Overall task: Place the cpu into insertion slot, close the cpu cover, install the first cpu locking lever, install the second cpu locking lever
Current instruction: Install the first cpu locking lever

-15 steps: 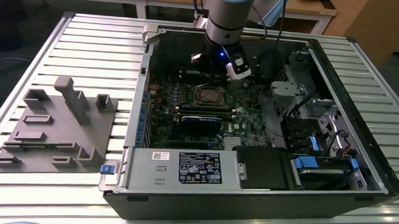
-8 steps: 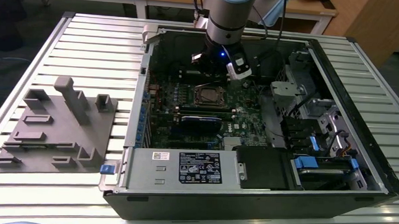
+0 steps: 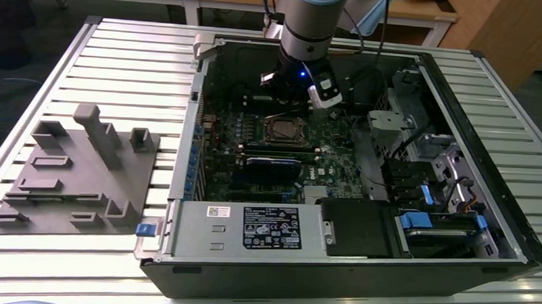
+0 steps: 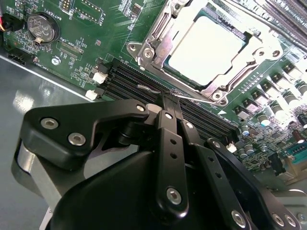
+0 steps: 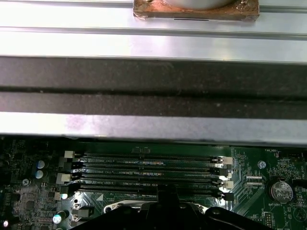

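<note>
While a grey fixture lies by the tabletop's left edge in the exterior view, the open computer case fills its middle. My gripper is pressed together, tips at a thin wire lever. The cpu, flat pale silver, sits in the insertion slot, framed by the shiny cpu cover.
</note>
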{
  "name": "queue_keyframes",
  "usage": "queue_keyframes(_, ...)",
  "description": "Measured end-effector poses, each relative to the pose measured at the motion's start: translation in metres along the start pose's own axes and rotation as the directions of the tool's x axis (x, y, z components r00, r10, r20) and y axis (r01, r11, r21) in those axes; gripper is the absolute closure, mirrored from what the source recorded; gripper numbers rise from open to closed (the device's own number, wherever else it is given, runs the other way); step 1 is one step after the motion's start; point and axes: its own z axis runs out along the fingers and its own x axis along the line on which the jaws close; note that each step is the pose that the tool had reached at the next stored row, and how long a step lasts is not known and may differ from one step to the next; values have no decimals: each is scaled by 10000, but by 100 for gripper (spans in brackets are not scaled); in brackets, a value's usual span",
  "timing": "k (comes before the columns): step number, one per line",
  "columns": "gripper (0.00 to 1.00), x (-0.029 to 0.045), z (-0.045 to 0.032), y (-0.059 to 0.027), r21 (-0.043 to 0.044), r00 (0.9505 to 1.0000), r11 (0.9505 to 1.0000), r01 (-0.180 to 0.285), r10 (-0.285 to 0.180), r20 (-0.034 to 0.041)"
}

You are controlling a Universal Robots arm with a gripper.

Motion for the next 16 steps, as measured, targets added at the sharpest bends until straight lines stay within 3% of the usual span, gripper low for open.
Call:
queue_keyframes(11,89,-19,11,1,-4,10000,10000,-23,23,8)
queue_keyframes(16,89,-19,20,0,1,9986,9987,-509,509,116)
